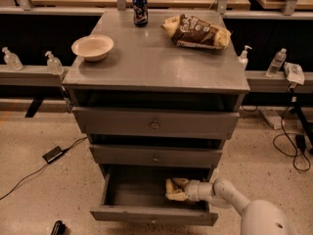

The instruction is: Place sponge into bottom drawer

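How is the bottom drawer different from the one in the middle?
The bottom drawer is pulled out so you see inside; the middle drawer is pushed shut. The gripper reaches into the bottom drawer's right side; nothing reaches into the middle drawer. Both are grey with flat fronts.

Dim warm overhead light, worktop (156,67) evenly lit with faint sheen, soft shadow beside bowl (93,47), drawer gaps near black, claw (172,190) shaded inside open bottom drawer (132,192), speckled floor (39,180) brighter
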`<state>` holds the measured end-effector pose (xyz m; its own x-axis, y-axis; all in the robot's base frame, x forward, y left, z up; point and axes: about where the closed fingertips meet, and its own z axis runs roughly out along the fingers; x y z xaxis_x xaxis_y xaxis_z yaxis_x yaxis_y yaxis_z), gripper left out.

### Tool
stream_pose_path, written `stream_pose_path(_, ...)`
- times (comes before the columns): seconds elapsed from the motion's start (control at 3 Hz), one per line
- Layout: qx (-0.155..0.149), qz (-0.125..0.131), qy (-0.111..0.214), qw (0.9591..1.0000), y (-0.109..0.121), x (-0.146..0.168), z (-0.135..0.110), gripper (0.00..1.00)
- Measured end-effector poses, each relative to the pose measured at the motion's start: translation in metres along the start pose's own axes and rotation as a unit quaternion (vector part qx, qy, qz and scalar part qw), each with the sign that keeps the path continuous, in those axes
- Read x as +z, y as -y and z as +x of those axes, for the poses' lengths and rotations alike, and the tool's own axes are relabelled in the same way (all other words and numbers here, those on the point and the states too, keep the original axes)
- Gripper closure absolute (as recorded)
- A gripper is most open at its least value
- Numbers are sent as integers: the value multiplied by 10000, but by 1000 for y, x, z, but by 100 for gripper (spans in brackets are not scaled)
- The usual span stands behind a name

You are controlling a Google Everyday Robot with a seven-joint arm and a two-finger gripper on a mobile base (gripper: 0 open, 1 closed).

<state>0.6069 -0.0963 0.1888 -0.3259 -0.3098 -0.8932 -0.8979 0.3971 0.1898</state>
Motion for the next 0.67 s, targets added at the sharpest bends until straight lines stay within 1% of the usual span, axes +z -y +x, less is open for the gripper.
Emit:
stream_pose_path(0.33, 3, -14, 2, 10000, -1, 2, 0, 0)
stream_pose_path(0.67, 3, -15, 2, 10000, -1, 2, 0, 0)
